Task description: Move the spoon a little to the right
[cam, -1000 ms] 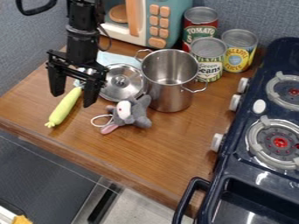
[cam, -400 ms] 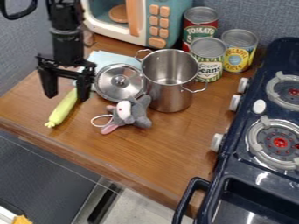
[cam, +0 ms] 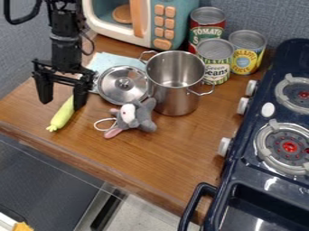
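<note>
Your gripper [cam: 62, 104] hangs above the surface [cam: 175, 158], fingers spread; beneath it lies a yellow toy [cam: 61, 117], with a lid [cam: 113, 92] to its right in view.

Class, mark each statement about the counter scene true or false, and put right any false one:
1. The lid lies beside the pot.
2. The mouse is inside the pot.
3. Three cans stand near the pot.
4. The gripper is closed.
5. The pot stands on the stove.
1. The lid lies beside the pot. True.
2. The mouse is inside the pot. False: it lies on the counter, outside the pot.
3. Three cans stand near the pot. True.
4. The gripper is closed. False: its fingers are spread apart.
5. The pot stands on the stove. False: it is on the counter.
</note>
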Motion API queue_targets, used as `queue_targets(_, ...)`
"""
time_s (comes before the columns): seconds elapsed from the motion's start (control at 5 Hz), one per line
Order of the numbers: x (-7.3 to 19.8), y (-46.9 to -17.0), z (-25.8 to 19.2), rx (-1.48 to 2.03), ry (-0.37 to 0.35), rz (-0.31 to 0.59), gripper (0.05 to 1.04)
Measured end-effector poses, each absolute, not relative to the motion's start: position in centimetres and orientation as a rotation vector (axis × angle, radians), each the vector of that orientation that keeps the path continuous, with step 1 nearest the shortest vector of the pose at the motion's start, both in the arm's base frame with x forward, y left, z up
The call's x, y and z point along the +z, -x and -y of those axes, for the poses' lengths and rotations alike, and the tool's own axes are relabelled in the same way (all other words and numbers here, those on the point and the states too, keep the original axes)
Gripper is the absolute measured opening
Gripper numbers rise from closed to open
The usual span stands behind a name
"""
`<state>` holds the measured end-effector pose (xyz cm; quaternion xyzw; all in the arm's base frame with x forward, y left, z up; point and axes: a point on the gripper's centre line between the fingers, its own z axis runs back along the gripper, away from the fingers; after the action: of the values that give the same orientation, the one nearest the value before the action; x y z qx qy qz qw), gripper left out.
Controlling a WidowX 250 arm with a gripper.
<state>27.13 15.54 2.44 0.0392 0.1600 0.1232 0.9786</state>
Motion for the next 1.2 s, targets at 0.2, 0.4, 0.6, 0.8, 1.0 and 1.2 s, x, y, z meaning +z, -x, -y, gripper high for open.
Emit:
queue_targets(0.2,2.4,-27.4,-15.5,0.240,-0.075,-0.311,0.999)
queue_targets(0.4,2.3,-27.5,-15.3,0.241,-0.064,-0.302,0.999)
queue_targets(0.6,1.8,-27.9,-15.1,0.267,-0.040,-0.271,0.999)
queue_targets(0.8,0.4,-28.9,-14.7,0.273,0.003,-0.222,0.999)
queue_targets(1.0,0.3,-30.2,-14.5,0.246,0.062,-0.122,0.944)
queue_targets(1.2,0.3,-30.4,-14.6,0.249,0.099,-0.099,0.658)
